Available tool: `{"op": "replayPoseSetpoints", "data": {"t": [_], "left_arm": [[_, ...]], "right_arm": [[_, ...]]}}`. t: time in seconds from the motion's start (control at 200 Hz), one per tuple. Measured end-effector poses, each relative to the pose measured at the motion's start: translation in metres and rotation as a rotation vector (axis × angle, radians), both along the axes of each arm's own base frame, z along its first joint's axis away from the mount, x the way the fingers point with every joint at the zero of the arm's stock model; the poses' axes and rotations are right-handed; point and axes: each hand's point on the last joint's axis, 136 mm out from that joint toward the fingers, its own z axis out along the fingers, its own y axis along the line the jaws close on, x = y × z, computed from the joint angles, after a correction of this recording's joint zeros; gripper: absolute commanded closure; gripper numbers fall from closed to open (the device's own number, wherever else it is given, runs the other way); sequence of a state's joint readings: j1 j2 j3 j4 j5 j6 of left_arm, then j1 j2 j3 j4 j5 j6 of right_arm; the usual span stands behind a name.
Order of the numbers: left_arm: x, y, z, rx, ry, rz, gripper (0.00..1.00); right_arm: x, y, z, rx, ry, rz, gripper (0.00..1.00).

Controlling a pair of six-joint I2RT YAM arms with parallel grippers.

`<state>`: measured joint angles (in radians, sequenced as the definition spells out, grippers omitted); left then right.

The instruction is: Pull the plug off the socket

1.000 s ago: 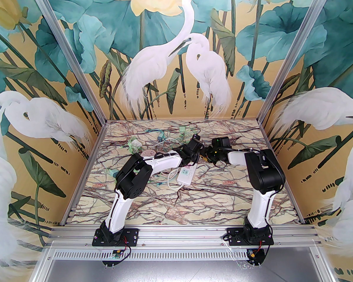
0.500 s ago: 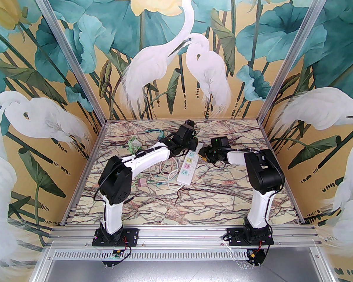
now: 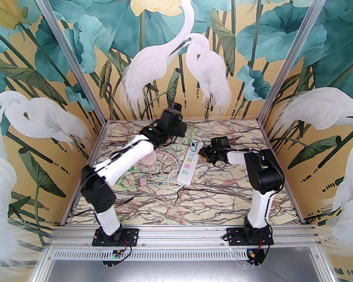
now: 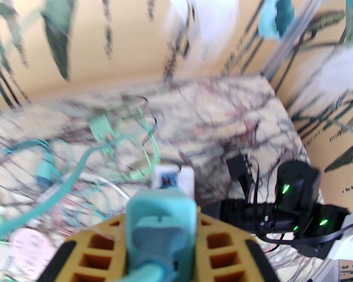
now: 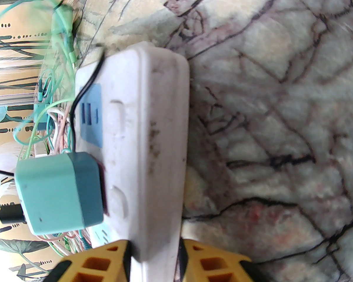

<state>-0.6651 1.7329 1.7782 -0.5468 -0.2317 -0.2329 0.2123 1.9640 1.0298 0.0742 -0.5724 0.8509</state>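
The marbled table [image 3: 217, 192] under the heron walls is strewn with cables. On it lies the white power strip [image 3: 188, 169], pinned by my right tool [image 5: 156, 250], whose fingers are narrowed onto the strip's edges. A teal charger cube [image 5: 58, 192] sits plugged in at the strip's far end. A second ago my left tool [image 4: 160, 239] was down over the strip. Now it has swung up beyond the strip's far end, clamped on a teal plug [image 4: 160, 207] that trails its cable. I judge that plug is out of its socket, and only the cube remains.
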Motion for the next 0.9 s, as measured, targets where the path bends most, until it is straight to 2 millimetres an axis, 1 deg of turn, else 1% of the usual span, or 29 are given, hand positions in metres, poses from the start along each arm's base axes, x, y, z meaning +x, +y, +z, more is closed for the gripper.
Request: {"op": "replayPoseSetpoints", "data": {"t": [0.085, 0.145, 0.16, 0.23, 0.395, 0.49, 0.595, 0.735, 0.815, 0.9], "left_arm": [[-0.008, 0.021, 0.034, -0.006, -0.067, 0.045, 0.89], [-0.015, 0.036, 0.054, -0.013, -0.108, 0.079, 0.88], [-0.018, 0.042, 0.062, -0.018, -0.125, 0.094, 0.88], [-0.03, 0.065, 0.085, -0.024, -0.179, 0.15, 0.88], [-0.062, 0.125, 0.125, -0.006, -0.295, 0.291, 0.88], [-0.078, 0.153, 0.149, -0.002, -0.357, 0.358, 0.88], [-0.095, 0.176, 0.171, 0.003, -0.412, 0.405, 0.88], [-0.11, 0.193, 0.197, -0.008, -0.468, 0.442, 0.89], [-0.116, 0.203, 0.201, 0.001, -0.477, 0.475, 0.89], [-0.121, 0.211, 0.197, 0.02, -0.474, 0.509, 0.87]], "right_arm": [[0.0, 0.0, 0.0, 0.0, 0.0, 0.0, 0.66], [0.0, 0.0, 0.0, 0.0, 0.0, 0.0, 0.66], [0.0, 0.0, 0.0, 0.0, 0.0, 0.0, 0.66], [0.0, 0.0, 0.0, 0.0, 0.0, 0.0, 0.66], [0.0, 0.0, 0.0, 0.0, -0.001, 0.0, 0.66], [0.0, 0.001, 0.0, 0.0, -0.001, 0.001, 0.66], [0.0, 0.001, 0.0, -0.002, -0.002, 0.0, 0.66], [0.0, 0.002, 0.0, -0.002, -0.004, 0.002, 0.66], [0.0, 0.002, 0.0, -0.002, -0.004, 0.002, 0.66], [0.0, 0.001, 0.0, -0.004, -0.005, 0.001, 0.66]]}}
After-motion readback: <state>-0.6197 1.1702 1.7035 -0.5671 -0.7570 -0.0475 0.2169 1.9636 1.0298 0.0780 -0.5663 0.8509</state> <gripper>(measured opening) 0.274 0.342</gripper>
